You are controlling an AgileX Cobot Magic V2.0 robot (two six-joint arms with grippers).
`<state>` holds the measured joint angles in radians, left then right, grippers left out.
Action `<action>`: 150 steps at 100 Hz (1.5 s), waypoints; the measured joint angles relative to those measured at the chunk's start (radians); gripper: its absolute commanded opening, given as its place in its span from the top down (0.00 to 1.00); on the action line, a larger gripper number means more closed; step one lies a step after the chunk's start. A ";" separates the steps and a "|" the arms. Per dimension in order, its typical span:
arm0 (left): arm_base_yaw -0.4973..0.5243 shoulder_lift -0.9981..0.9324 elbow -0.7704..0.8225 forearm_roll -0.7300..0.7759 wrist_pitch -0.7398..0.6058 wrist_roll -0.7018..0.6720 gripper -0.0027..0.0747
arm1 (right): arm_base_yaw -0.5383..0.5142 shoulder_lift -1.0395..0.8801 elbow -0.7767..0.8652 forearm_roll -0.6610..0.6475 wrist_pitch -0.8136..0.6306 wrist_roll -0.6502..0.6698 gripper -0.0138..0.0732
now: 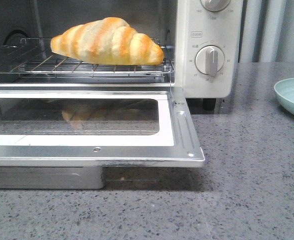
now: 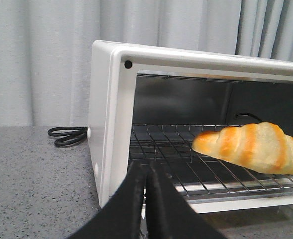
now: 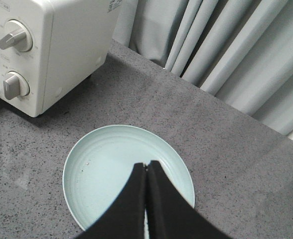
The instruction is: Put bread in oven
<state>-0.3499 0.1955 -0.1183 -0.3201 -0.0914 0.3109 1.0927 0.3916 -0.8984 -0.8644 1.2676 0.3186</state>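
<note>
Bread (image 1: 108,41), glossy golden-orange with cream stripes, lay on the rack (image 1: 82,67) inside the oven (image 2: 111,124), its door (image 1: 94,127) dropped open. Left jaws, clenched and empty, hung just outside, apart from it; right jaws, also clenched, hovered over a plate (image 3: 111,159).

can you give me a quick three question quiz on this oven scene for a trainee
1. True or false: the glossy golden-orange crescent bread roll lies on the wire rack inside the cream-white toaster oven.
2. The oven's glass-windowed drop-down door is: A) shut B) open, folded down flat C) removed
3. Which arm's tool is above the empty pale green round plate, and are its fingers together or apart?

Key:
1. True.
2. B.
3. The right tool, fingers together; the left tool, also closed, is by the oven's front.
</note>
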 measured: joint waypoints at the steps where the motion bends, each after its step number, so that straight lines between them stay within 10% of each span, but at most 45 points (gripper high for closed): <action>1: 0.000 0.000 0.000 0.000 0.000 0.000 0.99 | 0.000 -0.002 0.000 0.000 0.000 0.000 0.92; 37: 0.000 0.000 0.000 0.000 0.000 0.000 0.99 | 0.000 -0.003 0.000 0.030 -0.010 0.030 0.92; 85: 0.000 0.000 0.000 0.000 0.000 0.000 0.99 | -0.028 -0.052 0.317 0.212 -0.446 0.047 0.92; 121: 0.000 0.000 0.000 0.000 0.000 0.000 0.99 | -0.405 -0.057 0.554 0.568 -0.826 0.040 0.92; 150: 0.000 0.000 0.000 0.000 0.000 0.000 0.99 | -0.674 -0.057 0.738 0.826 -1.136 -0.252 0.92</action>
<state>-0.3499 0.1955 -0.1183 -0.3201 -0.0914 0.3109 0.4184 0.3343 -0.1609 -0.0383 0.1321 0.0667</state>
